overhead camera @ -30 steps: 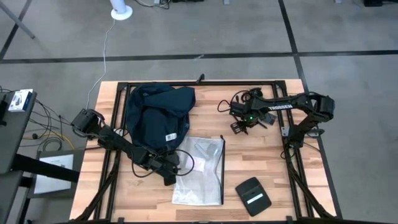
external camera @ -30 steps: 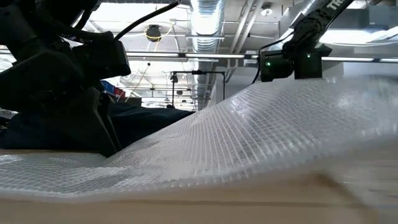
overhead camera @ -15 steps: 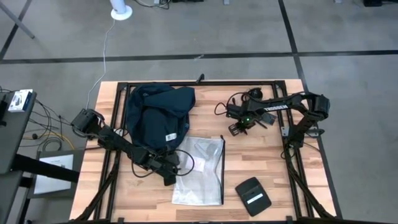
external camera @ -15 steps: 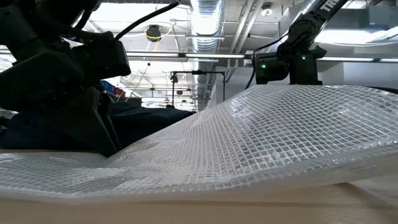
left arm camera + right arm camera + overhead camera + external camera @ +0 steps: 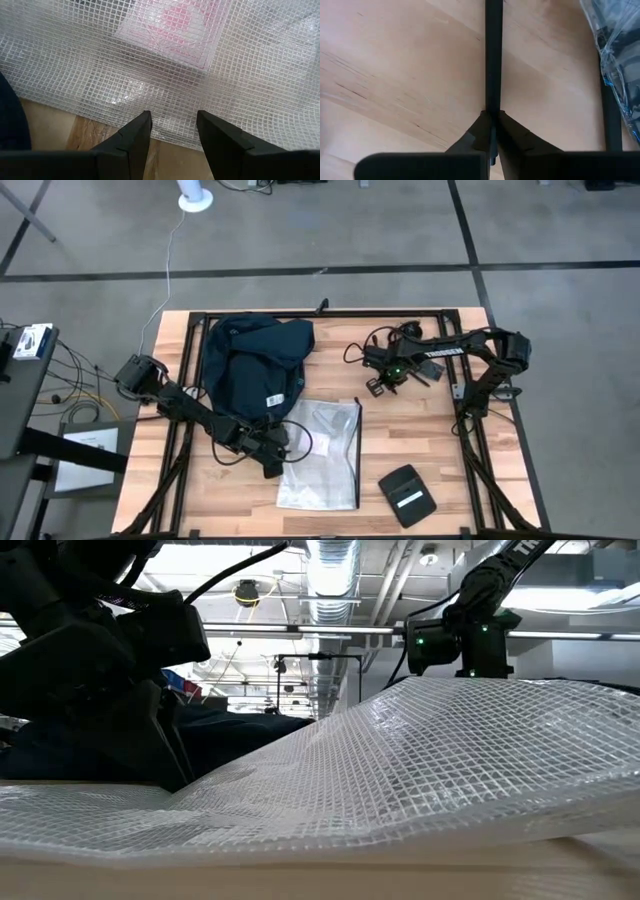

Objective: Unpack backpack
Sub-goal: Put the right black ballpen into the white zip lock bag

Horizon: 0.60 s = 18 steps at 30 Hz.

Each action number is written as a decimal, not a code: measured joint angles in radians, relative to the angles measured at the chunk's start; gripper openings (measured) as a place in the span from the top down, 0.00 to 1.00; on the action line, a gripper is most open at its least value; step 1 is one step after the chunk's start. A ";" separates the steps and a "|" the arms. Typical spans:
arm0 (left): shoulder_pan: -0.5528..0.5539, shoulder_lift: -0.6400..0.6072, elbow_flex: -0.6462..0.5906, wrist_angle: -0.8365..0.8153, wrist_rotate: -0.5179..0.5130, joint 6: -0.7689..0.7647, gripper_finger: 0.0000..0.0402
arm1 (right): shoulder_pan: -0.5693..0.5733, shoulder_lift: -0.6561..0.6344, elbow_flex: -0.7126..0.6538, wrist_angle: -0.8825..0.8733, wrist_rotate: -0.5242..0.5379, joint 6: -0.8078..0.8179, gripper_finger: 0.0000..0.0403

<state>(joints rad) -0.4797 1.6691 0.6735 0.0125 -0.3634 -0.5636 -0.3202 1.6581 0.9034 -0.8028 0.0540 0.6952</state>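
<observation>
The dark navy backpack lies slumped at the table's far left; in the low view it shows as a dark mass. Beside it, toward the near edge, a clear gridded plastic bag lies on the wood with a pink sheet inside. My left gripper is open and low, its fingers standing over the bag's left edge. My right gripper is shut and hangs over bare wood right of the backpack, with a thin black rod-like thing between its fingers. My left gripper has its open fingers either side of a stretch of the plastic bag's edge, coming in low from the table's left. I cannot tell whether they touch the bag.
A small flat black pouch with a white label lies near the front edge on the right. Black frame rails run around the tabletop. The bag bulges up in the middle. Bare wood shows at the far right.
My right gripper has moved a little toward the table's left edge, nearer the backpack, staying shut. In the low view the plastic bag's raised right part has sunk slightly and come to rest.
</observation>
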 joint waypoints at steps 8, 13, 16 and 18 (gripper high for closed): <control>0.000 0.000 0.000 0.000 0.000 0.000 0.62 | 0.010 -0.003 0.010 -0.026 0.001 -0.005 1.00; 0.000 0.000 0.000 0.000 0.000 0.000 0.62 | 0.021 -0.002 0.068 -0.089 0.000 -0.012 1.00; 0.000 0.000 0.000 0.000 0.000 -0.003 0.62 | 0.012 -0.002 0.075 -0.061 -0.001 -0.012 0.99; 0.000 0.000 0.000 0.000 0.000 -0.006 0.62 | -0.006 -0.001 0.077 -0.024 -0.002 -0.016 0.96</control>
<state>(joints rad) -0.4797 1.6691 0.6735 0.0128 -0.3634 -0.5697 -0.3259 1.6574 0.9802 -0.8270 0.0521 0.6794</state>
